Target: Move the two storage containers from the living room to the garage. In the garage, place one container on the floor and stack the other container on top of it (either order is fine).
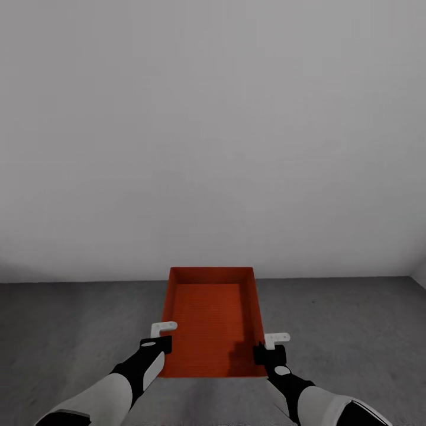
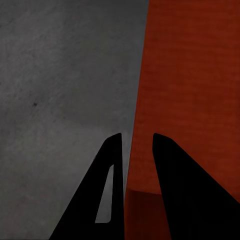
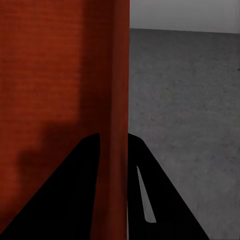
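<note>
One orange-red storage container [image 1: 212, 319] sits lengthwise in front of me over the dark grey garage floor [image 1: 71, 331], empty, its ribbed bottom showing. My left gripper [image 1: 161, 335] is shut on its left wall near the near corner, and the left wrist view has that wall [image 2: 150, 75] pinched between the dark fingers of the gripper [image 2: 135, 146]. My right gripper [image 1: 272, 347] is shut on the right wall, which also runs between the fingers of the gripper [image 3: 114, 139] in the right wrist view. Whether the box rests on the floor I cannot tell. The second container is out of view.
A plain pale grey wall [image 1: 213, 148] rises just beyond the container's far end and meets the floor there. Speckled concrete spreads to both sides of the box [image 3: 190, 100].
</note>
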Robot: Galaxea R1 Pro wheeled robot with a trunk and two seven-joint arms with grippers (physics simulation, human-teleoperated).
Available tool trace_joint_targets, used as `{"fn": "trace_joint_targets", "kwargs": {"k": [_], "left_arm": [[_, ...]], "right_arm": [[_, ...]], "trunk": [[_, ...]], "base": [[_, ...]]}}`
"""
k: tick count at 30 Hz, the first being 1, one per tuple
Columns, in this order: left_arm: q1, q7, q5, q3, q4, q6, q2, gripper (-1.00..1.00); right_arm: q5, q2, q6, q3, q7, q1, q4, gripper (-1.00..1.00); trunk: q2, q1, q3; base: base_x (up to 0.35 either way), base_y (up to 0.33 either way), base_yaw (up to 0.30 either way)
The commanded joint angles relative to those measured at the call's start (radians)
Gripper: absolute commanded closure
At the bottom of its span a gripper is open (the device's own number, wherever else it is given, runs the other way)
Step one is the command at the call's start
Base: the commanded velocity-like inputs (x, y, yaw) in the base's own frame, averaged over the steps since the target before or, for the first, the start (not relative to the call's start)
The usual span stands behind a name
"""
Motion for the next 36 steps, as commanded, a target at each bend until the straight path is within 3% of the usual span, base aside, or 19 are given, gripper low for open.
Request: {"fn": "trace_joint_targets", "kwargs": {"k": [1,36], "left_arm": [[0.0,0.005,0.011,-0.011,-0.006,0.005,0.0,1.0],[0.0,0.008,0.011,-0.011,-0.006,0.005,0.0,1.0]], "right_arm": [[-0.013,0.001,-0.001,-0.06,-0.001,-0.001,0.002,1.0],[-0.013,0.001,-0.001,-0.061,-0.001,-0.001,0.002,1.0]], "trunk": [[-0.001,0.0,-0.003],[-0.001,0.0,-0.059]], "base": [[0.0,0.0,0.0],[0.0,0.0,0.0]]}}
